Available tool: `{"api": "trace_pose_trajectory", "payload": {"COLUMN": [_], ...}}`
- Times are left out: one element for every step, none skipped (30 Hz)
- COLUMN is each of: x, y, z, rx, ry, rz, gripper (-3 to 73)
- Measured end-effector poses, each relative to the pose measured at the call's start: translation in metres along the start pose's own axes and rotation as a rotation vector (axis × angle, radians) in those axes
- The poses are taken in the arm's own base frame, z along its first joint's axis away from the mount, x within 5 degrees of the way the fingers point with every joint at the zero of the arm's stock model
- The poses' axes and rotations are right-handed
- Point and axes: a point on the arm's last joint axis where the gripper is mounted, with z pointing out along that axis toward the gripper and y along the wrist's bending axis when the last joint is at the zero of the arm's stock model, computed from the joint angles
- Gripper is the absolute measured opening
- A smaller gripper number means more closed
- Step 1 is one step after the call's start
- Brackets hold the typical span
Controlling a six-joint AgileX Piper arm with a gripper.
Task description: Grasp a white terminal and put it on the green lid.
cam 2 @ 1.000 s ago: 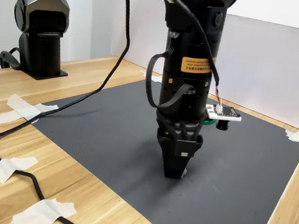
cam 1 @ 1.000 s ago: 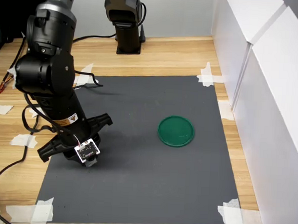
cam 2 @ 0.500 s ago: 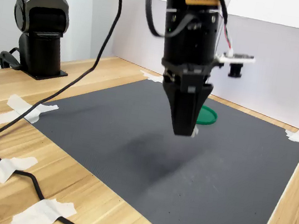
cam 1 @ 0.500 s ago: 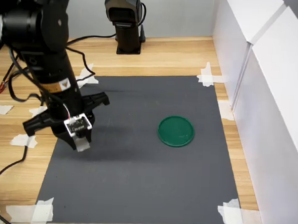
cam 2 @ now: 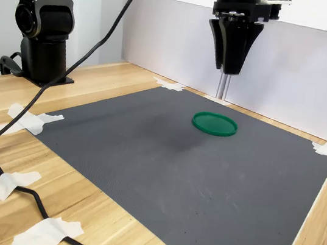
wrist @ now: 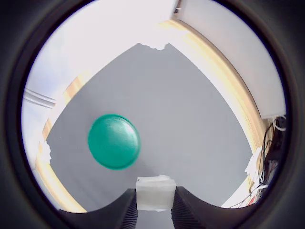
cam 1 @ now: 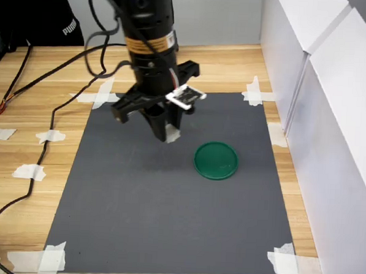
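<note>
wrist view, jaws clamped on white terminal (wrist: 155, 192), held above mat, green lid (wrist: 114, 141) nearby

The arm's gripper (cam 1: 168, 134) hangs above the dark mat (cam 1: 165, 234), jaws clamped on the terminal (cam 1: 172, 135). The lid (cam 1: 216, 160) lies flat on the mat, to the right and slightly nearer, apart from it.

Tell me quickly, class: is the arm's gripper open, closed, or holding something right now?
Gripper: closed on the white terminal, held in the air above the dark mat, not yet over the green lid.
</note>
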Motion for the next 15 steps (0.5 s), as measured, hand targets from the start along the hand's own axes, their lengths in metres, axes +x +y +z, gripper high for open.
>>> {"api": "trace_pose_trajectory", "payload": {"x": [-0.004, -0.008, -0.012, -0.015, -0.017, -0.019, -0.020, -0.020, -0.020, -0.019, -0.018, -0.016, -0.015, -0.013, -0.012], "y": [0.005, 0.012, 0.018, 0.024, 0.030, 0.035, 0.040, 0.044, 0.047, 0.050, 0.052, 0.053, 0.055, 0.055, 0.056], "z": [0.000, 0.000, 0.001, 0.003, 0.005, 0.008, 0.011, 0.015, 0.018, 0.022, 0.027, 0.030, 0.035, 0.038, 0.042], "rx": [-0.005, -0.011, -0.013, -0.016, -0.018, -0.018, -0.019, -0.019, -0.017, -0.016, -0.015, -0.014, -0.013, -0.010, -0.006], "ry": [-0.003, -0.005, -0.004, -0.006, -0.006, -0.008, -0.007, -0.001, 0.000, 0.006, 0.009, 0.010, 0.010, 0.009, 0.005], "rz": [-0.012, -0.025, -0.042, -0.055, -0.065, -0.075, -0.084, -0.091, -0.093, -0.100, -0.104, -0.107, -0.108, -0.111, -0.113], "gripper": [26.7, 26.7, 26.7, 26.7, 26.7, 26.7, 26.7, 26.7, 26.7, 26.7, 26.7, 26.7, 26.7, 26.7, 26.7]}}
